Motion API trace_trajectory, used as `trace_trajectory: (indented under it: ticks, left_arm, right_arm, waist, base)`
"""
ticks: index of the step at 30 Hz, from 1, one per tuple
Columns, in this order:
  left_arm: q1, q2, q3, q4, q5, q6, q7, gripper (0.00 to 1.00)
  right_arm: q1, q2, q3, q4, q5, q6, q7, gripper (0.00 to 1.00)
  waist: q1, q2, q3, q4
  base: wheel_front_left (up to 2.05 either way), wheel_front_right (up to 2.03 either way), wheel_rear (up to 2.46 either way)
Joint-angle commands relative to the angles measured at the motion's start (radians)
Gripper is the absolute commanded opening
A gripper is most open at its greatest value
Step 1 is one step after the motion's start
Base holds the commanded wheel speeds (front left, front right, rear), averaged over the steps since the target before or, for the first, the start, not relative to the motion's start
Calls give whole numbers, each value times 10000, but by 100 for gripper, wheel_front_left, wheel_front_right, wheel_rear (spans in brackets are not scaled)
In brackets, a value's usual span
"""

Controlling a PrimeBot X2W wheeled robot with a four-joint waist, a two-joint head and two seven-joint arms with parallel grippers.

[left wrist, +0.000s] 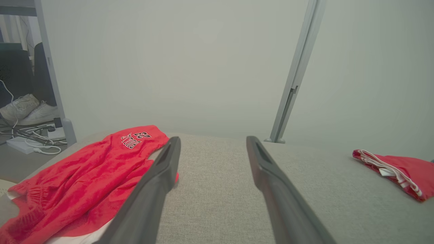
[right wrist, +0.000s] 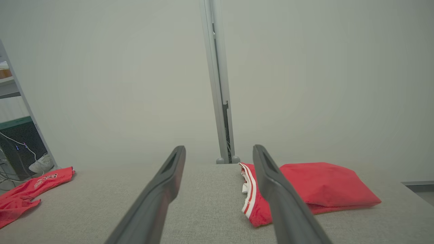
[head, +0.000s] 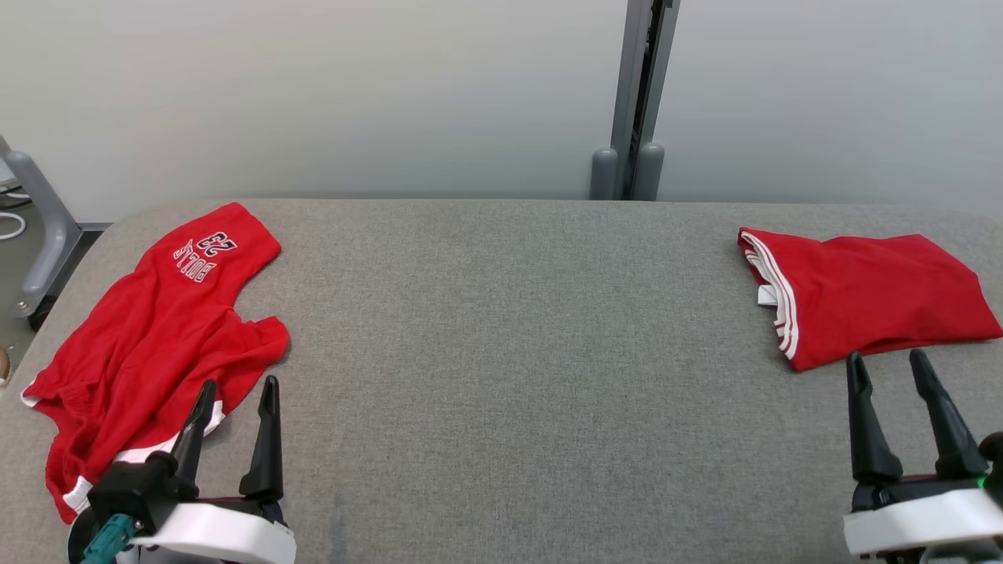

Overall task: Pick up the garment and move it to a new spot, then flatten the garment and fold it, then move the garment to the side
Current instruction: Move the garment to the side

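Bulls shorts (head: pixel 149 337) crumpled at table (head: pixel 509 352) left end; folded red garment (head: pixel 870 298) at table right end. Left gripper (head: pixel 239 385) and right gripper (head: pixel 885 356): fingers apart, empty. Risk: single-layer pinch, so shorts trail bunched.

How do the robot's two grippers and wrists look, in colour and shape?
The left gripper and right gripper each have two long, tapering black fingers on a black base, with a rounded white wrist cover. The left carries a teal connector; the right, a small green light.
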Motion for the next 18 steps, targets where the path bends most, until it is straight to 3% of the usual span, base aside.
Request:
trace_trajectory:
  ticks: [1, 18]
  left_arm:
    - [129, -28, 146, -23, 168, -75, -30, 100]
    - [415, -699, 865, 303, 1267, -635, -31, 100]
  right_arm:
    - [211, 40, -38, 55, 27, 3, -6, 100]
    - [486, -61, 528, 354, 158, 3, -7, 100]
  waist:
    - [0, -1, -8, -22]
    - [0, -1, -120, -77]
  base:
    - [0, 0, 0]
    - [0, 0, 0]
